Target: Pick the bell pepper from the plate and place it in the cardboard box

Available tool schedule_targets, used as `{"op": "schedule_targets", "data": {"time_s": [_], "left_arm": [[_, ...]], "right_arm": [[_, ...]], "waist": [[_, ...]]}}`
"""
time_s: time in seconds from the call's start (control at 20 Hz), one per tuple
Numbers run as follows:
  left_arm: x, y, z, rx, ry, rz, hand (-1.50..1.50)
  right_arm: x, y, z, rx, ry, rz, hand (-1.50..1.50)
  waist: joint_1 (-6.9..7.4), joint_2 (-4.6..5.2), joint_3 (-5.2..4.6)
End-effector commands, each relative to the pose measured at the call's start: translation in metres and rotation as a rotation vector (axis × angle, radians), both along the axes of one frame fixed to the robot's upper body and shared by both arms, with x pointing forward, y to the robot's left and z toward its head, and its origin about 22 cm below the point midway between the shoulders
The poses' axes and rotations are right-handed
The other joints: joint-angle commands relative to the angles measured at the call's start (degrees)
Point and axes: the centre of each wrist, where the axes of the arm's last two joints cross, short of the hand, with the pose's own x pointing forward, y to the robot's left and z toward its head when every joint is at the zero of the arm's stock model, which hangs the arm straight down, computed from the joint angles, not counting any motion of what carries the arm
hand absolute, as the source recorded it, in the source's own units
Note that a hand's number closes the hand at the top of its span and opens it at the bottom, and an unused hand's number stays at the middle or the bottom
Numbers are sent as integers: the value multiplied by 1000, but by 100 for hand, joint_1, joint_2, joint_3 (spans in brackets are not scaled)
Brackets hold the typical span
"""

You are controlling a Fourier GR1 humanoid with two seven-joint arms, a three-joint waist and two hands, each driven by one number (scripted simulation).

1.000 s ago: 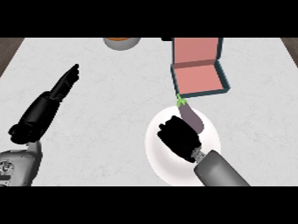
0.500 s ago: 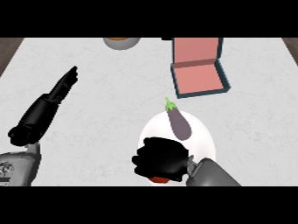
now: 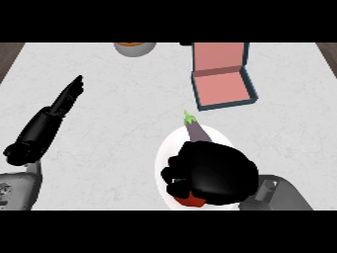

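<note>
The white plate (image 3: pixel 166 154) lies on the counter near the lower middle. A purple eggplant (image 3: pixel 199 131) with a green stem lies on the plate's far part. My right hand (image 3: pixel 211 170) covers the plate's near part, with its fingers curled down over the red bell pepper (image 3: pixel 190 198). Only a small red patch of the pepper shows under the hand. The open box (image 3: pixel 222 90), pink inside with teal walls, stands beyond the plate at the upper right with its lid tilted back. My left hand (image 3: pixel 63 103) rests open at the left, fingers straight and pointing away.
A grey bowl (image 3: pixel 134 48) with something orange in it sits at the counter's far edge, left of the box. Dark wood floor shows past the counter's left and right edges.
My right hand drew back from the eggplant toward the plate's near edge and closed down over the red pepper. The eggplant's near end is now hidden behind the hand. The left hand stayed still.
</note>
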Motion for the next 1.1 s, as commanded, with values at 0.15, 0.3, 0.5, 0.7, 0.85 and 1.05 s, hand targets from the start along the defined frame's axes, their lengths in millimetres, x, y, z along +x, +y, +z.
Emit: {"op": "schedule_targets", "data": {"time_s": [0.15,0.3,0.5,0.7,0.85,1.05], "left_arm": [[2,11,4,0,-13,1,0],[-2,8,18,6,11,-8,0],[5,0,15,9,-9,-14,0],[5,-11,20,-2,3,-37,0],[0,-19,11,-5,-3,-35,0],[5,-15,10,1,-4,-60,0]], "right_arm": [[28,-29,42,248,179,-303,150],[46,-42,50,290,187,-419,150],[94,-24,88,328,219,-516,150],[135,-34,109,316,233,-589,150],[153,-56,104,204,105,-633,150],[179,-79,97,6,167,-666,150]], "waist": [[39,22,-4],[100,8,3],[161,35,0],[211,46,1],[213,53,1],[289,98,-1]]}}
